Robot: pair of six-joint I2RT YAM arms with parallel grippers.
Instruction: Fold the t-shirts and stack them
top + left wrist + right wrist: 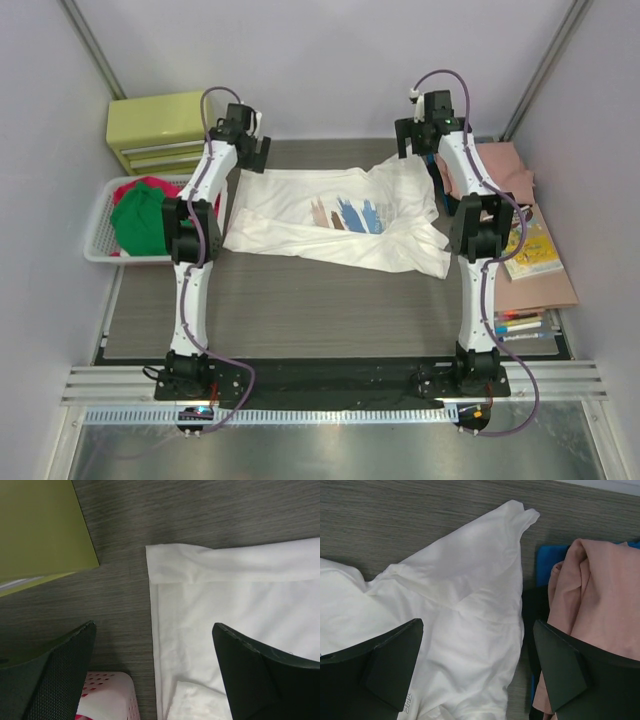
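A white t-shirt (300, 225) with a blue, brown and pink print (350, 213) lies spread and wrinkled across the table's middle. My left gripper (250, 148) hovers open over its far left corner; the left wrist view shows the hem edge (152, 610) between the fingertips, nothing held. Above the shirt's far right sleeve, my right gripper (418, 140) is open and empty too. That sleeve (465, 585) lies under the jaws in the right wrist view. A salmon-pink shirt (508, 170) (600, 590) lies at the right. Red (150, 187) and green (140, 220) shirts fill the basket.
A white slotted basket (97, 240) (112, 695) stands at the left edge. Behind it sits a yellow-green drawer box (160, 130) (40, 525). At the right are a thin book (530, 245), brown paper (545, 290), markers (520, 325), and something blue (547, 562) under the salmon shirt.
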